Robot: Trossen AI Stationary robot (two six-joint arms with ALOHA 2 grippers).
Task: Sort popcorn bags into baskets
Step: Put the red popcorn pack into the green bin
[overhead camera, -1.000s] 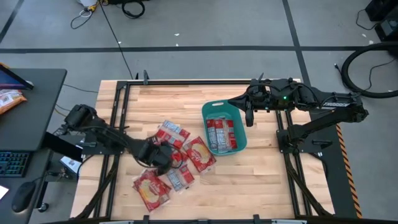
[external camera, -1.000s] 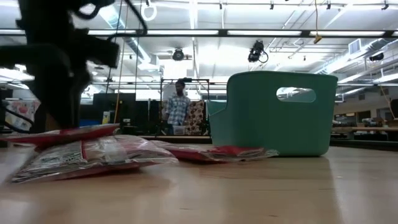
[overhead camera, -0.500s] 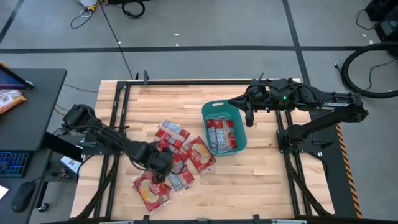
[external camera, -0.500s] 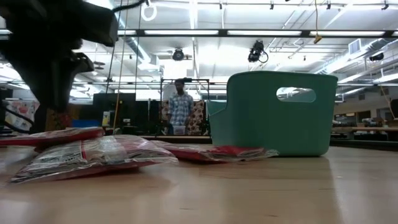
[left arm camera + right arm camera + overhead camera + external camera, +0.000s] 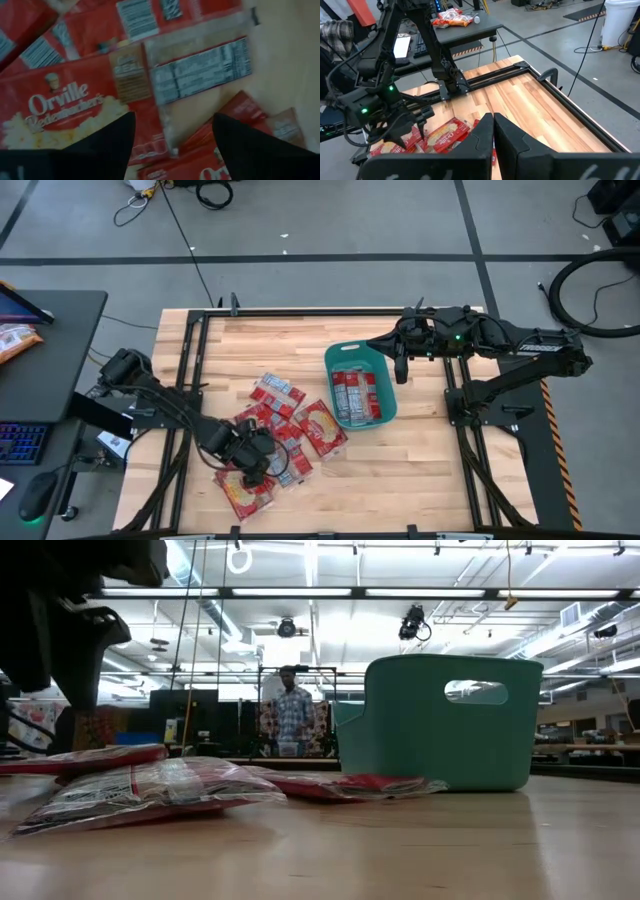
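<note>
Several red popcorn bags (image 5: 290, 430) lie flat in an overlapping pile on the wooden table, left of centre; the low view shows them too (image 5: 140, 790). My left gripper (image 5: 252, 460) hovers open over the near part of the pile. In its wrist view its fingers (image 5: 172, 135) stand on either side of a grey-backed bag (image 5: 200, 70), next to a bag that lies face up (image 5: 75, 100). The teal basket (image 5: 329, 365) stands right of the pile with bags (image 5: 355, 395) inside. My right gripper (image 5: 400, 370) waits shut above the basket's far right rim.
A black side table off the left edge holds an orange snack bag (image 5: 15, 340) and a keyboard. A person (image 5: 292, 715) stands in the room beyond the table. Bare wood (image 5: 420, 470) lies near and right of the basket.
My left gripper has moved toward the table's near edge across the pile, uncovering a bag it stood over before. One bag at the left of the pile has shifted a little; the other bags and the basket lie as they did.
</note>
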